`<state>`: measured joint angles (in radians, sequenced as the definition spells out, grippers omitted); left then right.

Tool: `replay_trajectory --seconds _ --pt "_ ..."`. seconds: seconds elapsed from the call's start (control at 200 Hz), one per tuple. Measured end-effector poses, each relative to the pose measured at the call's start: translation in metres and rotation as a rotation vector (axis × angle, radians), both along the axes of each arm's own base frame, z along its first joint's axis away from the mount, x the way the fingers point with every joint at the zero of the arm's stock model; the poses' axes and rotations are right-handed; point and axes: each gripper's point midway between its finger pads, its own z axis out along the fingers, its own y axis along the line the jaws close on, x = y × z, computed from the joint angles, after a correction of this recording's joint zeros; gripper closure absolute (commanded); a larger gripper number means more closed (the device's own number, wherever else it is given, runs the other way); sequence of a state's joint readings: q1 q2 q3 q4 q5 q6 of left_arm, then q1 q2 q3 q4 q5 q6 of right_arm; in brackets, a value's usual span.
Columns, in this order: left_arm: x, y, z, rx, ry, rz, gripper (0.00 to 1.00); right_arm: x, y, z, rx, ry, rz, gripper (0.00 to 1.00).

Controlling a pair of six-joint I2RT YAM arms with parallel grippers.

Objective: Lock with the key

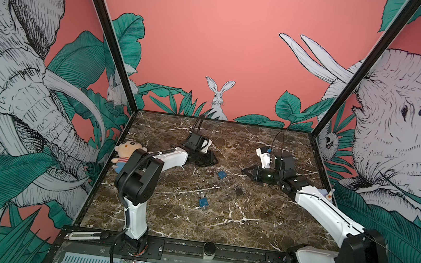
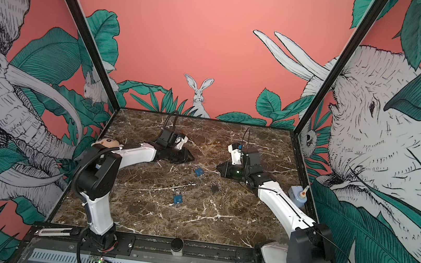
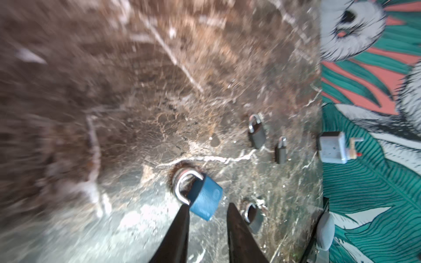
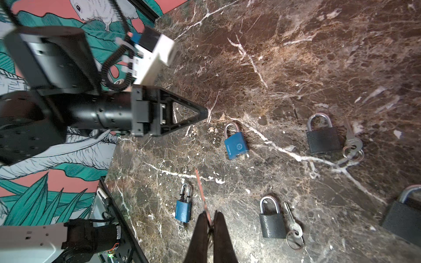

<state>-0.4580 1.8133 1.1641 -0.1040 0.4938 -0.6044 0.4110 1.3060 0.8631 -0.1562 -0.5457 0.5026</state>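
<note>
Five padlocks lie mid-table. A blue padlock (image 1: pixel 222 174) (image 3: pixel 205 200) rests on the marble just beyond the tips of my left gripper (image 1: pixel 214 161) (image 3: pixel 207 205), which is open and holds nothing. Nearer the front lies a second blue padlock (image 1: pixel 203 202) (image 4: pixel 183 209) with a key and ring (image 4: pixel 182 232) in its base. A black padlock (image 1: pixel 239 190) (image 4: pixel 272 218) has a loose key (image 4: pixel 293 225) beside it. My right gripper (image 1: pixel 244 170) (image 4: pixel 211 214) hovers shut to the right of the locks; a thin key juts from its tips.
Three black padlocks show in the wrist views. A plush doll (image 1: pixel 126 154) sits at the left wall. A pale blue box with a nozzle (image 2: pixel 297 196) stands at the right wall. Printed walls enclose three sides.
</note>
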Motion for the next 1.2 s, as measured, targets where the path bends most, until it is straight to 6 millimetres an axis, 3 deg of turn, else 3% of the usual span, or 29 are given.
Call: replay_trajectory --seconds 0.215,0.4,0.555,0.85,0.995,1.2 --pt "-0.009 0.032 0.062 -0.019 -0.147 0.071 0.69 0.008 0.018 -0.022 -0.080 0.017 0.011 1.00" --pt "-0.034 0.053 0.115 -0.027 -0.280 0.100 0.69 0.017 0.026 -0.042 -0.143 0.032 -0.003 1.00" --pt "-0.056 0.069 0.145 -0.027 -0.362 0.118 0.67 0.027 0.028 -0.054 -0.178 0.031 -0.023 1.00" --pt "-0.082 0.090 0.172 -0.025 -0.441 0.156 0.64 0.046 0.037 -0.084 -0.222 0.050 -0.039 1.00" --pt "-0.085 0.093 0.169 -0.013 -0.430 0.162 0.64 0.052 0.044 -0.101 -0.240 0.075 -0.031 1.00" --pt "-0.085 0.094 0.165 -0.003 -0.420 0.166 0.64 0.062 0.052 -0.111 -0.246 0.081 -0.028 1.00"
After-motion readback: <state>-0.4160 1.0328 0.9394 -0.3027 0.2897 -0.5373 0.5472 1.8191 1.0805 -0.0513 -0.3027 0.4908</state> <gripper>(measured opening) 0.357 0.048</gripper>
